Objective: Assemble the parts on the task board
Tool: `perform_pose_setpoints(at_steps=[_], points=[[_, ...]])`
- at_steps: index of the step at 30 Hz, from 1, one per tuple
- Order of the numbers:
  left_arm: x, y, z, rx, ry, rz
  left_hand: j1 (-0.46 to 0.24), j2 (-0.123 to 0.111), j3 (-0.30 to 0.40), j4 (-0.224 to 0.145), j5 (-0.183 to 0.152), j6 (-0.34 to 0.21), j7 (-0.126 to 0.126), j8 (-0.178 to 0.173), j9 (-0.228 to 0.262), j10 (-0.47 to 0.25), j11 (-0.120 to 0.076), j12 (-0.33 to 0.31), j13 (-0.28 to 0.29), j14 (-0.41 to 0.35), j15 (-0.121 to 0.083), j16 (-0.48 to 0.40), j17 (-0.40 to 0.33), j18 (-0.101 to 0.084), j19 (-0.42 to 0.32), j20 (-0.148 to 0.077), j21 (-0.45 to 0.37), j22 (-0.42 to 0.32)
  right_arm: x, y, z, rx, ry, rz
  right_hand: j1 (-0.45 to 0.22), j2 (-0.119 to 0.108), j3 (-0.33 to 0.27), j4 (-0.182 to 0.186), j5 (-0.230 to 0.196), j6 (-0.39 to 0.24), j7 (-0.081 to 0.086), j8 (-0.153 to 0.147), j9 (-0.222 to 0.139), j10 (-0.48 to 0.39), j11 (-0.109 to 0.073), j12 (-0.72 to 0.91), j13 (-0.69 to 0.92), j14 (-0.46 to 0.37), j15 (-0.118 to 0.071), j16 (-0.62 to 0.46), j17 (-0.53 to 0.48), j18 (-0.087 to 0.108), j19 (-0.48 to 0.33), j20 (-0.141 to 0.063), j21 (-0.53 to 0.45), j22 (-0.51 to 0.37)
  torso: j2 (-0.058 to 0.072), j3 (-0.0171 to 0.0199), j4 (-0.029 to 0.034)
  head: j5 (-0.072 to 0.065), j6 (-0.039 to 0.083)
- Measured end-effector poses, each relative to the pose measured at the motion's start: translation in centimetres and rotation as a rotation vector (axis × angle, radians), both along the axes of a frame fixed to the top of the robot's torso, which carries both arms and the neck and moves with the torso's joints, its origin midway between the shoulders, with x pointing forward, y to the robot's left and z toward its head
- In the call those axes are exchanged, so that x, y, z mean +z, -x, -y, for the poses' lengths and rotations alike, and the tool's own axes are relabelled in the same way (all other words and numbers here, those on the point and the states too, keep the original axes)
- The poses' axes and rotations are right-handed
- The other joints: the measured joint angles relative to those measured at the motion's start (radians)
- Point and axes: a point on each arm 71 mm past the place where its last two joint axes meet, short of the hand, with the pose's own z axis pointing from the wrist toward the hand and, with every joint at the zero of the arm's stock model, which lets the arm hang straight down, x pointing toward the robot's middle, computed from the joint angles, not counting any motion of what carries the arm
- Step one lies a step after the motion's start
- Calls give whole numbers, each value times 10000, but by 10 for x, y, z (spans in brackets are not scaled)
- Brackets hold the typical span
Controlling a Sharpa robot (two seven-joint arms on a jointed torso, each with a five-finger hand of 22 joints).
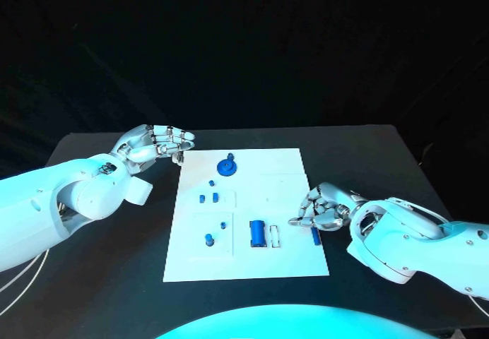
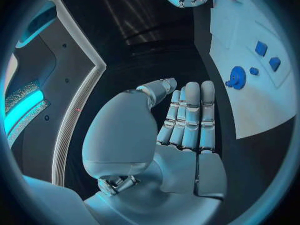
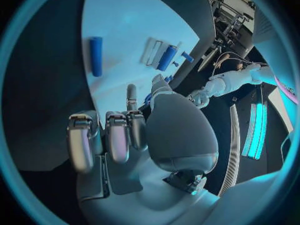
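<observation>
small blue parts (image 1: pixel 212 189) too small to identify

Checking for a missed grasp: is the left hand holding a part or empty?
Empty. The left hand shows a bare palm with fingers straight, hovering over the black table beside the task board.

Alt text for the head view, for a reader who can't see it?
A white task board lies mid-table carrying small blue parts. The right hand is moving at the board's right edge beside a blue rod; the left hand is over the table off the board's far left corner, fingers curled and holding nothing.
</observation>
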Motion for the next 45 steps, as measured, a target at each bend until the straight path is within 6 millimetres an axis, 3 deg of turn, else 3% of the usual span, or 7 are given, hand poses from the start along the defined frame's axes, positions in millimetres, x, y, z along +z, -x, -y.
perform_pose_setpoints(at_steps=[6, 16, 45], points=[[0, 1, -2, 19, 11, -14, 0, 0, 0, 0, 0, 0, 0, 0, 0, 0, 0, 0, 0, 0, 0, 0, 1, 0, 0, 0, 0, 0, 1, 4, 27, -440, 395, 93, 74, -71, 0, 0, 0, 0, 0, -38, -23, 0, 0, -57, -1, -1, 75, 0, -1, 0, -13, 62, 0, -1, 0, 10, -4, -204, -11], [0, 2, -1, 1, 45, -35, 0, 0, 0, 0, 0, 0, 0, 37, -9, 0, 0, 0, -9, 0, 0, 0, 1, -1, 0, 0, 0, 0, -7, 13, 35, -330, 949, 169, 172, -38, 56, -1, 0, 74, 3, -38, -22, -1, -2, -57, -1, -1, 74, 0, -2, 0, 0, 74, 0, -2, 2, 16, 5, -304, -21], [-1, 2, -2, 21, 55, -61, 0, 0, 0, 0, 0, 0, 0, 37, -9, 1, -1, -2, -7, 0, 0, 0, 3, 0, 0, 0, 0, 0, -34, 19, 24, 196, 2001, -464, 406, -26, 93, -39, -43, 353, -98, 133, -78, -4, -5, -57, -2, -1, 74, 0, -5, 0, 0, 73, 0, 4, 10, 22, 20, -276, -124]])
